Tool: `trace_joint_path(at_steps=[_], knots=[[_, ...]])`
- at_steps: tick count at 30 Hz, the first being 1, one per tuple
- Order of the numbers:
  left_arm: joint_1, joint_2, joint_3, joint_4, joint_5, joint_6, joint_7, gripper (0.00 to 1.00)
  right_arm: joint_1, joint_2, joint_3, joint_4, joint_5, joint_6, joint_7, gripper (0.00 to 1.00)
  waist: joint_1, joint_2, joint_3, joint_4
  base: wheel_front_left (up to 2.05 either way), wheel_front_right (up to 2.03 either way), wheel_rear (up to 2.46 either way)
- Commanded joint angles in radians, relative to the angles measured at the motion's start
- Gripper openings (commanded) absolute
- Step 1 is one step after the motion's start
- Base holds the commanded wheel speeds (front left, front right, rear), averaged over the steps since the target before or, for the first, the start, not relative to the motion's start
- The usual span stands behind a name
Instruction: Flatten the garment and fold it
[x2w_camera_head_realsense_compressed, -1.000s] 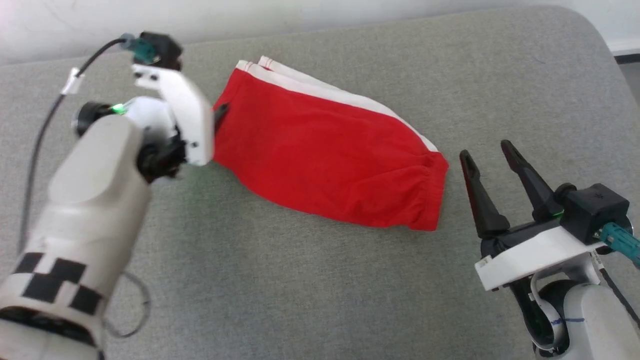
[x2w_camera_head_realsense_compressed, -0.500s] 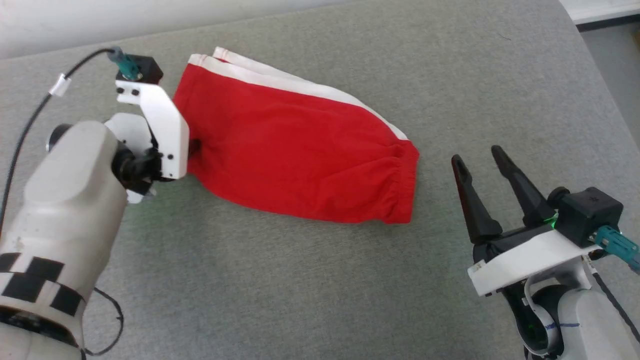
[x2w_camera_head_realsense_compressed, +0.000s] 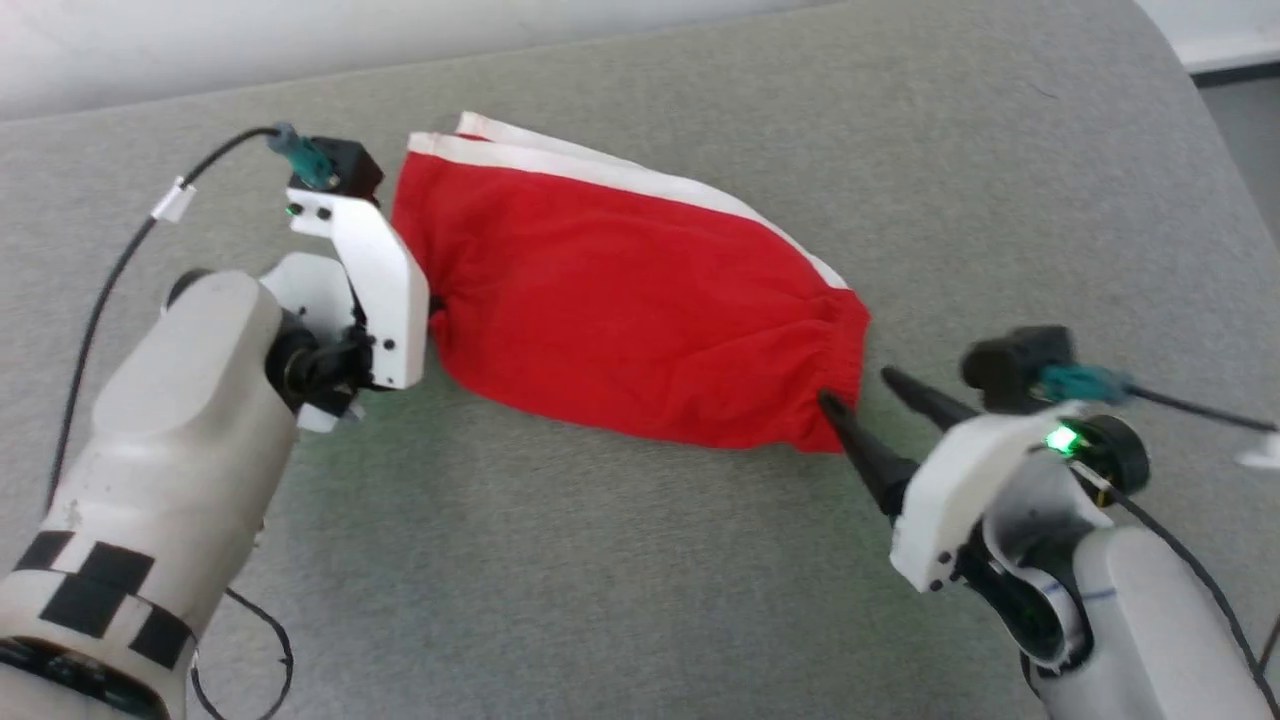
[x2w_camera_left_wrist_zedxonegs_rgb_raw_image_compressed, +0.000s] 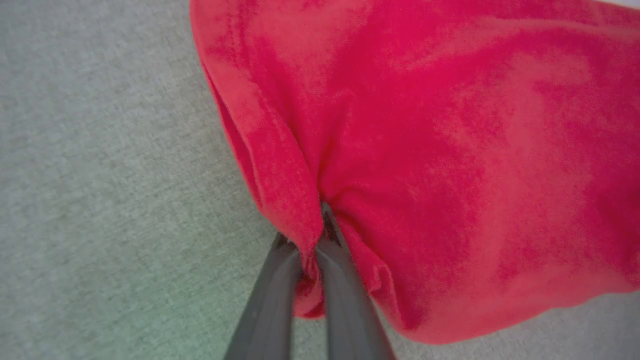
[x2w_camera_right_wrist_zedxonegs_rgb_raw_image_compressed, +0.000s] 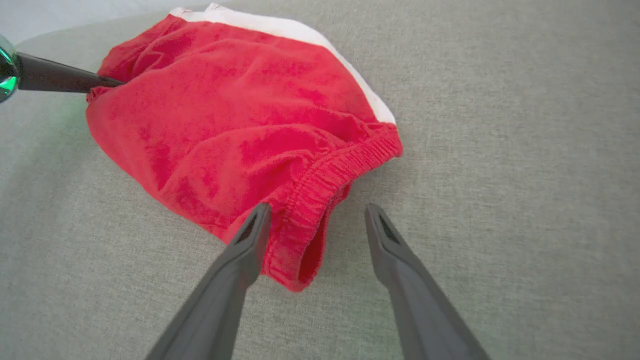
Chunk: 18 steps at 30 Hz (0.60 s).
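The garment (x2w_camera_head_realsense_compressed: 640, 300), red shorts with a white side stripe, lies bunched on the grey padded surface (x2w_camera_head_realsense_compressed: 600, 560). My left gripper (x2w_camera_head_realsense_compressed: 432, 312) is at its left end. In the left wrist view the left gripper (x2w_camera_left_wrist_zedxonegs_rgb_raw_image_compressed: 311, 235) is shut, with a fold of the garment (x2w_camera_left_wrist_zedxonegs_rgb_raw_image_compressed: 450, 150) pinched between its fingers. My right gripper (x2w_camera_head_realsense_compressed: 856, 388) stands open at the right end. In the right wrist view the right gripper (x2w_camera_right_wrist_zedxonegs_rgb_raw_image_compressed: 317, 209) straddles the elastic waistband corner of the garment (x2w_camera_right_wrist_zedxonegs_rgb_raw_image_compressed: 235, 110), one finger (x2w_camera_right_wrist_zedxonegs_rgb_raw_image_compressed: 250, 240) above the cloth. The left fingers (x2w_camera_right_wrist_zedxonegs_rgb_raw_image_compressed: 60, 77) show at the garment's far end.
The grey surface (x2w_camera_right_wrist_zedxonegs_rgb_raw_image_compressed: 500, 150) spreads wide around the garment, with a rounded far-right corner (x2w_camera_head_realsense_compressed: 1170, 60) and a pale wall (x2w_camera_head_realsense_compressed: 300, 40) behind. A black cable (x2w_camera_head_realsense_compressed: 120, 270) trails from the left wrist, and another (x2w_camera_head_realsense_compressed: 1190, 410) from the right wrist.
The left gripper has closed on the garment's left edge. The right arm has swung forward and turned, bringing its open fingers to the waistband corner. The head camera has shifted.
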<state>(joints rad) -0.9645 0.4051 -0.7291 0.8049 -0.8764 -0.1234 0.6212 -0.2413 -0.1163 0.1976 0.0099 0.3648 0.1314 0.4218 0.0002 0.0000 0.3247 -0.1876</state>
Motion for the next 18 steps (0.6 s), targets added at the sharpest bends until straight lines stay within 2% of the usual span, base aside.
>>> trace_joint_path(at_steps=[1,10,11,12,13,14,18], knots=[[0.053,-0.007,-0.023,0.002,-0.007,-0.007,0.0,0.0,-0.027,-0.008,0.01,0.029,0.008,-0.001,0.032,1.0,-0.0002,0.0,-0.015,0.031,0.0,0.0,0.0],[0.031,-0.01,-0.048,-0.046,-0.029,-0.007,-0.081,0.0,-0.143,-0.011,0.064,0.317,0.032,-0.001,0.2,1.0,-0.0002,0.0,-0.001,0.083,0.0,0.0,0.0],[0.031,-0.009,-0.053,-0.048,-0.031,-0.007,-0.089,0.0,-0.149,-0.01,0.075,0.34,0.04,-0.001,0.22,0.86,-0.0002,0.0,0.0,0.085,0.0,0.0,0.0],[0.03,-0.008,-0.057,-0.05,-0.034,-0.007,-0.098,0.0,-0.153,-0.012,0.087,0.358,0.047,-0.001,0.239,0.41,-0.0002,0.0,0.001,0.087,0.0,0.0,0.0],[0.031,-0.008,-0.06,-0.051,-0.038,-0.007,-0.105,0.0,-0.155,-0.011,0.096,0.371,0.06,-0.001,0.256,0.23,-0.0002,0.0,0.001,0.089,0.0,0.0,0.0],[0.031,-0.008,-0.063,-0.054,-0.042,-0.007,-0.115,0.0,-0.158,-0.01,0.103,0.379,0.072,-0.001,0.266,0.0,-0.0002,0.0,0.002,0.09,0.0,0.0,0.0],[0.038,-0.005,-0.063,-0.058,-0.047,-0.007,-0.19,0.0,-0.171,-0.024,0.122,0.371,0.104,-0.001,0.271,0.0,-0.0002,0.0,-0.012,0.095,0.0,0.0,0.0]])
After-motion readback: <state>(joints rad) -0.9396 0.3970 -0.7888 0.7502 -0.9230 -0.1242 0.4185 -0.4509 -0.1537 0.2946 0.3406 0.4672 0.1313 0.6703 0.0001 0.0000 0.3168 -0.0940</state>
